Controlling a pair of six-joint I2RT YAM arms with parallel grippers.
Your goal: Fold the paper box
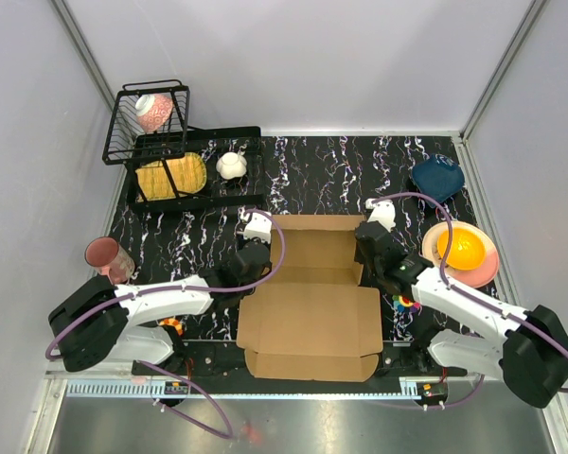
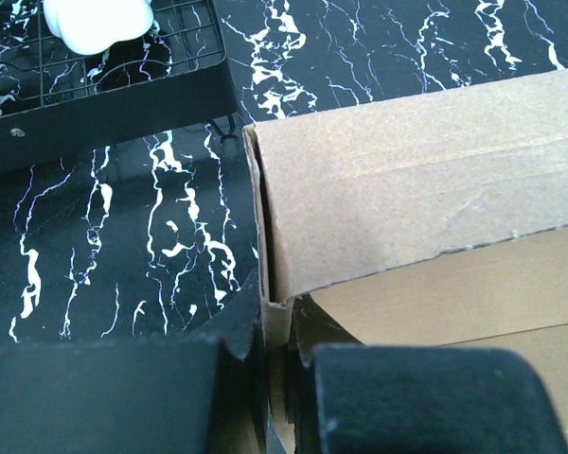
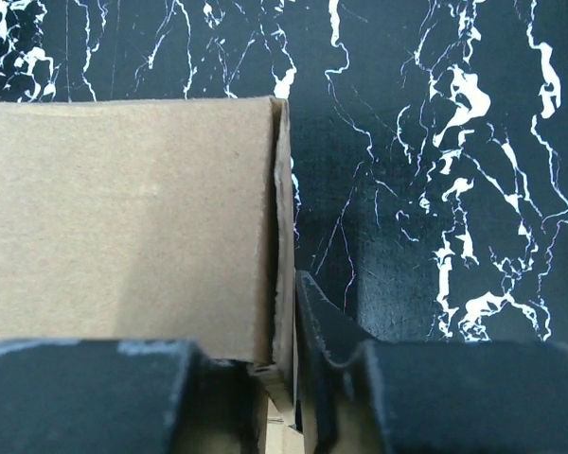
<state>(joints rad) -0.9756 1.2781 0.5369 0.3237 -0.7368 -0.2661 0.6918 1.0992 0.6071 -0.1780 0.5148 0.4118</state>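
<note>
The paper box is a plain brown cardboard mailer lying in the middle of the table, its far part folded up into walls and its near lid panel flat. My left gripper is shut on the box's upright left side wall, one finger on each face. My right gripper is shut on the upright right side wall in the same way. The raised far panel shows in both wrist views as a brown face.
A black wire rack with a yellow plate, a pink bowl and a white object stands at the back left. A pink cup is at the left edge. A blue bowl and an orange bowl on a pink plate sit at the right.
</note>
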